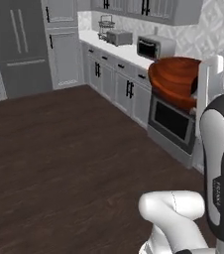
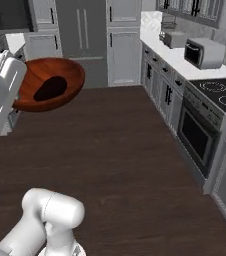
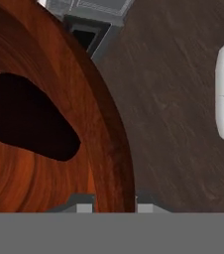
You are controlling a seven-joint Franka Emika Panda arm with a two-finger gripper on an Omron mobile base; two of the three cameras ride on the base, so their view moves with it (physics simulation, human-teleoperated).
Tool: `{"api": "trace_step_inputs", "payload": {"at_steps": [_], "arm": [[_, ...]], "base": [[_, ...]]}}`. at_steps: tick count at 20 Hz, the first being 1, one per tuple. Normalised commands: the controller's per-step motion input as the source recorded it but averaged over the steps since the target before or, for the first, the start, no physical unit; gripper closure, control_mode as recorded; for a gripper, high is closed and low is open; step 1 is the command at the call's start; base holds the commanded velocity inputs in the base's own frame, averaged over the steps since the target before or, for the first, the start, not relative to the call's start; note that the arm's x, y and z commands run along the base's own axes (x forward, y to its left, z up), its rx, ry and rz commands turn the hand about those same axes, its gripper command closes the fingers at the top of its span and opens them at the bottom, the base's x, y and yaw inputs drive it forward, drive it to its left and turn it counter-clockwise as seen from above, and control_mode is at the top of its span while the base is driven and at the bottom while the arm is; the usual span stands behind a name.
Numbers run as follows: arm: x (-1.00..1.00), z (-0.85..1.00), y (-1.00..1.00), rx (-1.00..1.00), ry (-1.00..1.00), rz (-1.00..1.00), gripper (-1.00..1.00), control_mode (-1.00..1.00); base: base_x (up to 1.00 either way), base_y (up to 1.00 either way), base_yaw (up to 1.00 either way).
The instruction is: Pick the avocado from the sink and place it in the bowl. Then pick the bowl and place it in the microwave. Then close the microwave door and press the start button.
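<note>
The reddish-brown wooden bowl (image 2: 60, 70) hangs tilted in the air over the floor, also seen as the bowl (image 1: 176, 77) beside my arm. The nearly black avocado (image 2: 51, 88) lies inside it, a dark shape in the hand view too, avocado (image 3: 29, 119). My gripper (image 3: 111, 206) is shut on the bowl's rim, one fingertip on each side of the wall. A small grey boxy appliance (image 1: 155, 47) with a dark front stands on the counter; I cannot tell whether it is the microwave. The sink is out of view.
A built-in oven (image 2: 197, 135) with a cooktop (image 2: 220, 92) lines the right-hand cabinets. A toaster (image 1: 118, 37) stands further along the counter. A tall grey fridge (image 2: 82, 30) closes the far wall. Dark wooden floor (image 1: 59, 149) spreads wide below the bowl.
</note>
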Motion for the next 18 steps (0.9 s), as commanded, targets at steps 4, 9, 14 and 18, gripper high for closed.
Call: {"api": "trace_step_inputs", "payload": {"at_steps": [4, 9, 14, 18], "arm": [[0.0, 0.0, 0.0, 0.0, 0.0, 0.0, 1.0, 1.0], [0.0, 0.0, 0.0, 0.0, 0.0, 0.0, 1.0, 1.0], [0.0, 0.0, 0.0, 0.0, 0.0, 0.0, 1.0, 1.0], [0.0, 0.0, 0.0, 0.0, 0.0, 0.0, 1.0, 1.0]], "base": [[0.99, -0.25, 0.56], [1.0, -0.2, 0.58], [1.0, -0.41, 0.55], [1.0, -0.61, 0.53]]}}
